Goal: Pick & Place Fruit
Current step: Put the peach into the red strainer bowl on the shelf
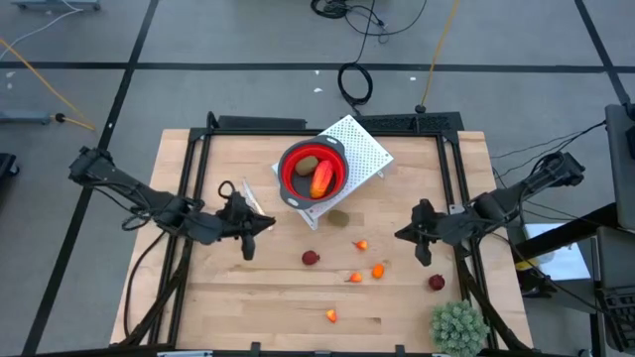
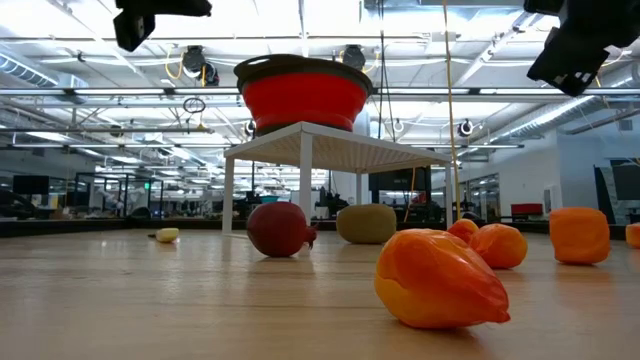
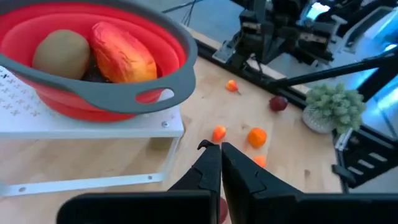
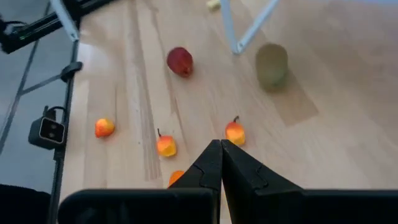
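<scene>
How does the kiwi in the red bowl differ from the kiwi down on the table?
The kiwi in the bowl sits raised on the white rack, beside an orange-red fruit; the kiwi on the table lies alone on the wood, just off the rack's edge. The bowl kiwi is already placed; the table kiwi is not. Both are olive-brown ovals of similar size.

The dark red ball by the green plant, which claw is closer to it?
The right claw. It hangs just beside the dark red ball, toward the table's middle. The left claw is far across the table, beyond the orange pieces.
</scene>
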Robot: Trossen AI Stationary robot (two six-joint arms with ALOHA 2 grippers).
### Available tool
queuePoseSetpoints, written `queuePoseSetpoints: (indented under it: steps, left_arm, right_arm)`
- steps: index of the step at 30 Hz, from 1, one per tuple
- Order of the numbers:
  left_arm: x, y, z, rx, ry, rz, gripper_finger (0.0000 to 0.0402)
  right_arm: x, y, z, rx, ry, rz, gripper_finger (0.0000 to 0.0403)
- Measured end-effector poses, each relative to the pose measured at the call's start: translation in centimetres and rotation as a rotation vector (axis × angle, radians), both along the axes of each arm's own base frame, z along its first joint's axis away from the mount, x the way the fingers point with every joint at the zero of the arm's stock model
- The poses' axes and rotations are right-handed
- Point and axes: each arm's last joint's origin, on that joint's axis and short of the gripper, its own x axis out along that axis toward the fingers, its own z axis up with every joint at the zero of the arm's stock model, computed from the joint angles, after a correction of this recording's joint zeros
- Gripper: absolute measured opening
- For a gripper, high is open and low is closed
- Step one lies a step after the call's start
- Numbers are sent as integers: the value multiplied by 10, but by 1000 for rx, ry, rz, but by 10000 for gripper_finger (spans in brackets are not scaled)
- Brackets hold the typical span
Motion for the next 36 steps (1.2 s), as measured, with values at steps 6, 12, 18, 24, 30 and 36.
queuePoseSetpoints:
  steps: [6,12,18,24,30,36]
  left_arm:
    - [-16,8,-3,30,-13,-42,8]
    - [-31,15,-5,77,-27,-87,3]
    - [-43,20,-11,120,-38,-117,13]
    - [-55,25,-15,129,-62,-179,3]
    - [-66,29,-20,131,-82,-229,14]
    - [-75,32,-26,125,-102,-279,7]
  right_arm:
    - [5,3,0,40,123,-91,0]
    - [10,5,7,54,223,-167,0]
    - [14,4,8,147,311,-288,0]
    - [13,-1,-5,257,525,-424,0]
    - [6,-5,-14,334,720,-603,0]
    - [5,-6,-16,365,737,-690,0]
